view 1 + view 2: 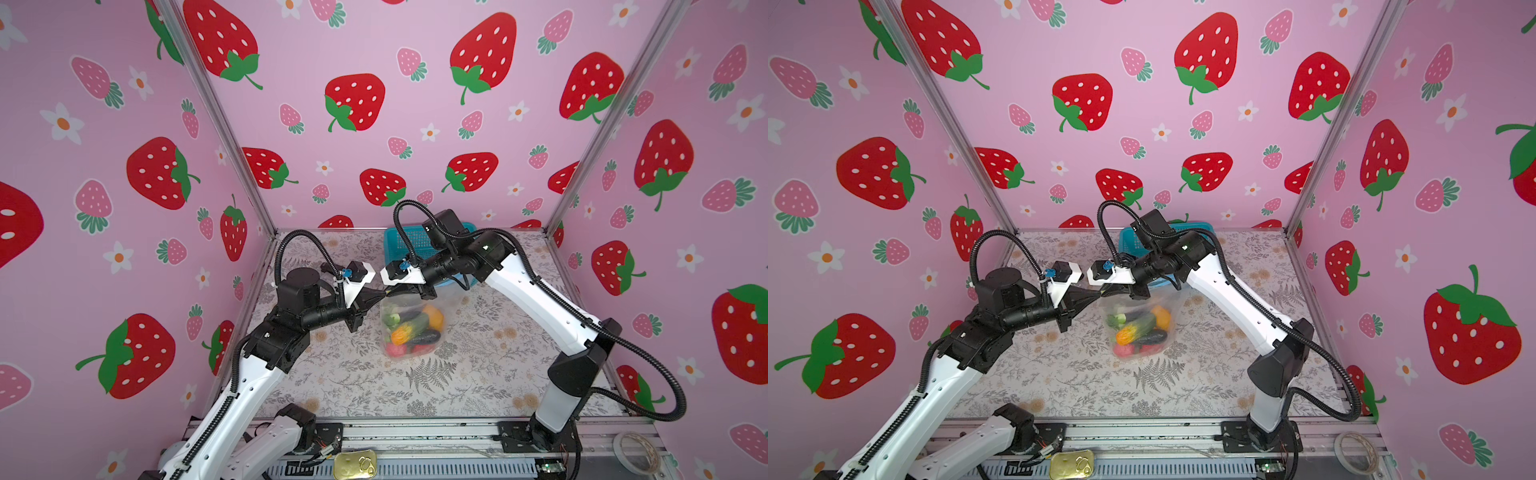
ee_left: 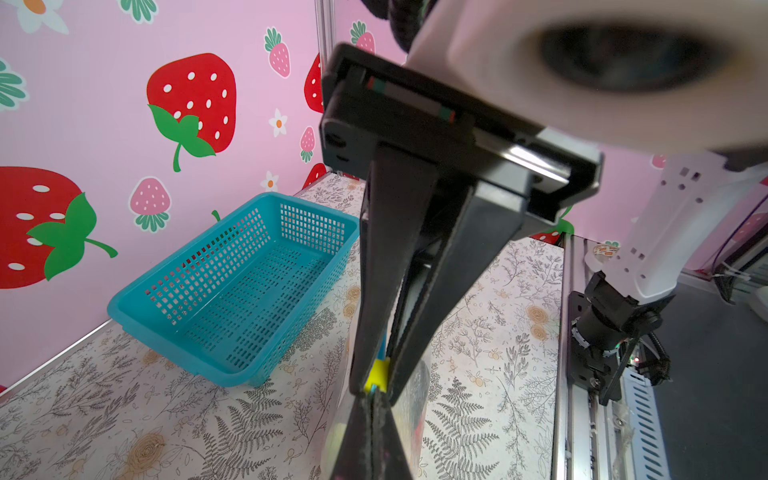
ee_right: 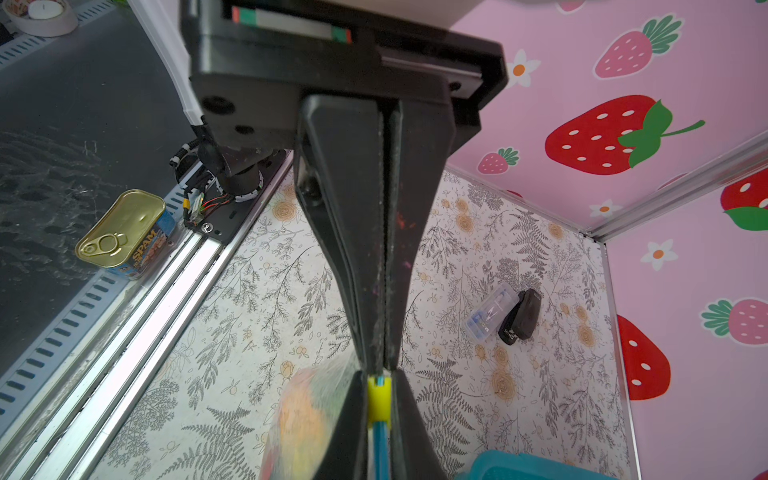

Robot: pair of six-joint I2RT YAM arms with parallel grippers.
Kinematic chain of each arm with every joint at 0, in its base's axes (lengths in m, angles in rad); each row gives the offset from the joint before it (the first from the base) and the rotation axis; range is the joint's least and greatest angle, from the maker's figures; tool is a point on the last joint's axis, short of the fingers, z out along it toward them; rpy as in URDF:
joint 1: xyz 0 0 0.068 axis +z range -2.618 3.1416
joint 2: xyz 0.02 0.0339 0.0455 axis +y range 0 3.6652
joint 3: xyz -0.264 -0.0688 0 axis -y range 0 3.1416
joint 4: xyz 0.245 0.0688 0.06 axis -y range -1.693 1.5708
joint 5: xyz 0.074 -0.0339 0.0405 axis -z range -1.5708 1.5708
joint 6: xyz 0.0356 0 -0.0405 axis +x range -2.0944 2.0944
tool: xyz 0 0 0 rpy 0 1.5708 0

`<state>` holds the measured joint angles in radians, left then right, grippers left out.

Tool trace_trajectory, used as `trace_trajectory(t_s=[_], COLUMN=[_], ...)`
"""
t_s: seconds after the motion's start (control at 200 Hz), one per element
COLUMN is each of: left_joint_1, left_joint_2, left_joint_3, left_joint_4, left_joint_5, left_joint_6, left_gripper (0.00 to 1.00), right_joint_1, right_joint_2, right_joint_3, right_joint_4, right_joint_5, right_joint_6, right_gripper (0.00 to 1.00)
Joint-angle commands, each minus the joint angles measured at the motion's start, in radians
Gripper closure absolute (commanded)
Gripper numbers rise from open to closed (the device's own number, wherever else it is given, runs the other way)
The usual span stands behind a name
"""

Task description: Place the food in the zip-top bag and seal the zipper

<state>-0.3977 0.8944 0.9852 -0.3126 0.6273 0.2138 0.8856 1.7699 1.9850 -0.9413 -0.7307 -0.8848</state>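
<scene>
On zipper (image 3: 379, 446) edge: left fingers (image 3: 357, 249), right fingers (image 2: 384, 270), tip-to-tip

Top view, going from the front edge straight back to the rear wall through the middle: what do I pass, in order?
Gold tin → zip-top bag with the food in it → teal basket.

Other things we see
A teal basket (image 2: 208, 266) stands at the floral table's (image 1: 353, 386) back; a Spam tin (image 3: 124, 232) and tape roll (image 1: 638, 451) lie past its front edge.
</scene>
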Motion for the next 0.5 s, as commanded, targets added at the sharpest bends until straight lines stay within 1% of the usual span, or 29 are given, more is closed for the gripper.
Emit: trace_trajectory(t_s=[0.0, 0.22, 0.495], left_joint_1=[-0.003, -0.003, -0.003], left_joint_2=[-0.026, -0.04, -0.05], left_joint_3=[0.02, 0.013, 0.007], left_joint_4=[0.012, 0.001, -0.012], left_joint_5=[-0.004, -0.033, -0.072], left_joint_6=[0.03, 0.036, 0.044], left_gripper=[1.0, 1.0, 1.0], right_joint_1=[0.003, -0.004, -0.018], right_joint_2=[-0.018, -0.021, -0.035], right_joint_3=[0.018, 0.013, 0.002], right_joint_4=[-0.03, -0.028, -0.029], right_joint_5=[0.01, 0.023, 0.025], right_joint_6=[-0.019, -0.011, -0.012], right_gripper=[0.97, 1.0, 1.0])
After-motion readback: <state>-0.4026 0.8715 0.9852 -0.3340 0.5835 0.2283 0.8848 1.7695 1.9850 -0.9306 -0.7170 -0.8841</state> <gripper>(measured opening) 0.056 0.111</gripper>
